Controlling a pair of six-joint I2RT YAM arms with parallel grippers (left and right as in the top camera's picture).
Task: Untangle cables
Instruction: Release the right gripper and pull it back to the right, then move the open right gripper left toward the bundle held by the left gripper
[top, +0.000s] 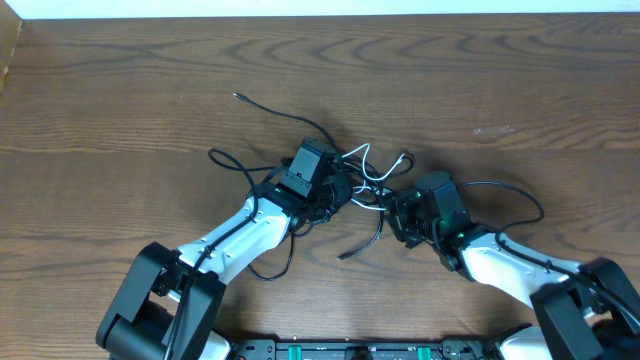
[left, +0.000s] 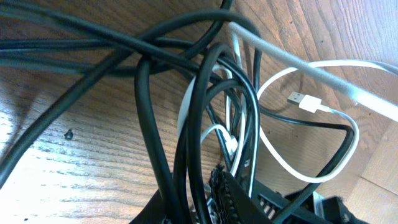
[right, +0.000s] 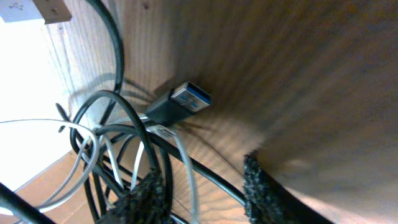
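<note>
Nearest the arm bases, a loose black tail (top: 360, 243) of the cables (top: 352, 182) lies on the wooden table (top: 120, 110) between the two arms.

The left gripper (top: 338, 188) reaches in from the lower left to the left side of the tangle. In its wrist view, several black strands (left: 194, 143) run down into the narrow slot beside its ridged pad (left: 225, 194). The fingers are pressed together on these strands.

The right gripper (top: 392, 207) reaches in from the lower right to the right side of the tangle. Its two ridged pads (right: 144, 200) stand apart. A pale strand and a black strand pass through the gap, and neither is pinched. Just beyond the pads, a black plug (right: 184, 101) with a blue tongue lies on the wood.

The tangle sits near the middle of the table, between the two grippers and touching both.

The white cable (top: 376, 170) loops through the far side of the knot. Its white USB plug (left: 305, 101) lies free on the table inside one of the cable's own loops.

Left of the left gripper, the arm's own black cable bends out in a small curve (top: 216, 155) and runs back along the arm.

Farthest out, one black strand runs up and to the left from the knot to a plug end (top: 240, 97), well apart from both grippers.
</note>
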